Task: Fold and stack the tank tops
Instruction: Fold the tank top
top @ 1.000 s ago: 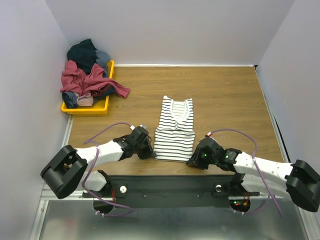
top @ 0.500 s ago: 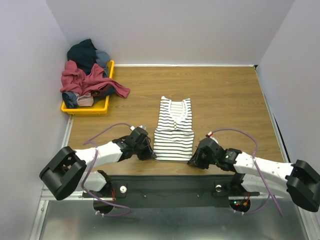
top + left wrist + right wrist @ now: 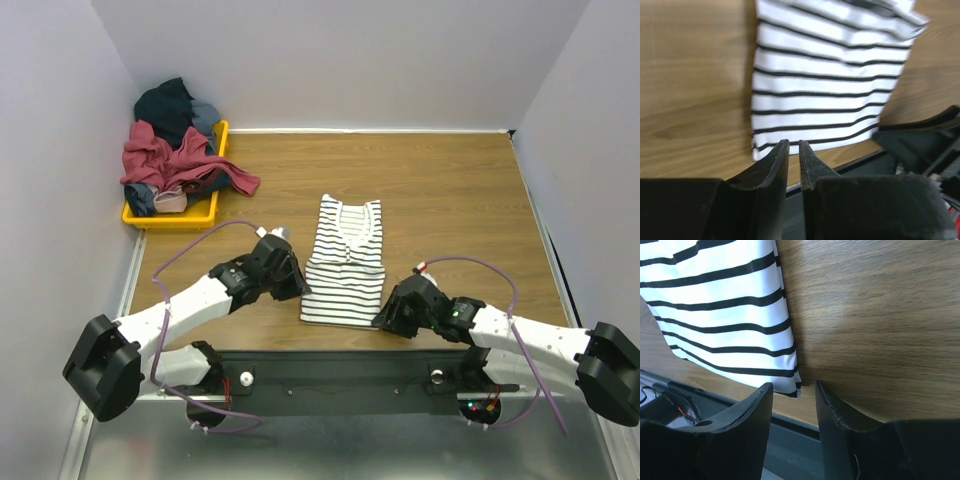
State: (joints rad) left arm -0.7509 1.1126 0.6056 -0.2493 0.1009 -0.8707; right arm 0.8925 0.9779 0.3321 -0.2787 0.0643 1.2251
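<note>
A white tank top [image 3: 345, 262] with thin dark stripes lies spread flat on the wooden table, neckline at the far end. My left gripper [image 3: 296, 290] hovers beside its near-left corner. In the left wrist view its jaws [image 3: 793, 146] stand slightly apart with nothing between them, and the striped cloth [image 3: 825, 85] lies just beyond the tips. My right gripper [image 3: 384, 319] sits at the near-right corner. In the right wrist view it [image 3: 794, 388] is open and empty, the hem corner of the tank top [image 3: 715, 315] lying just ahead of the gap.
A yellow tray [image 3: 170, 217] at the far left holds a heap of dark, maroon and blue clothes [image 3: 170, 145]; a maroon piece [image 3: 235, 182] spills onto the table. The black rail [image 3: 340, 365] runs along the table's near edge, close under both grippers.
Both grippers have let go of the tank top's near corners and their jaws have parted. The left arm has lifted. The hem now lies flat.
</note>
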